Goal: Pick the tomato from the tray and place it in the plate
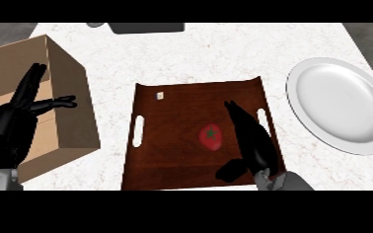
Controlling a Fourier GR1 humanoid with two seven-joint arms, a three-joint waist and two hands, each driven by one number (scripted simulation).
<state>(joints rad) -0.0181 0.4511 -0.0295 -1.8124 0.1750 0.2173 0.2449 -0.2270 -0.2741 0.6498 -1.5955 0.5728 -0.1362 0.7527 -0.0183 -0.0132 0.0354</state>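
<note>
Tomato retrieval is being assessed as at the approach stage; no grasp is being observed. The bench, white and marbled, is carrying all items. A cardboard box is standing at the left side, and the left hand is being held over it, fingers straight and together with the thumb pointing right, apparently at rest.

The wooden tray, with slot handles at its left and right rims, is lying at the bench's middle. The white plate is lying just beside the tray's right rim, apart from it, and is holding nothing.

The right hand is being held over the right part of the tray, its fingers straight and pressed together, pointing away from the robot, thumb tucked low toward the near edge. It is standing just beside the tomato, to its right; contact cannot be confirmed.

The tomato is lying in the tray's right-centre area, its green calyx facing up toward the camera. Its outline is appearing slightly longer than wide, the long axis running near to far with a slight lean.

The next move is being judged to call for a shift of the right hand leftward over the tomato and a closing of fingers and thumb around it, before a lift and carry rightward to the plate.
</note>
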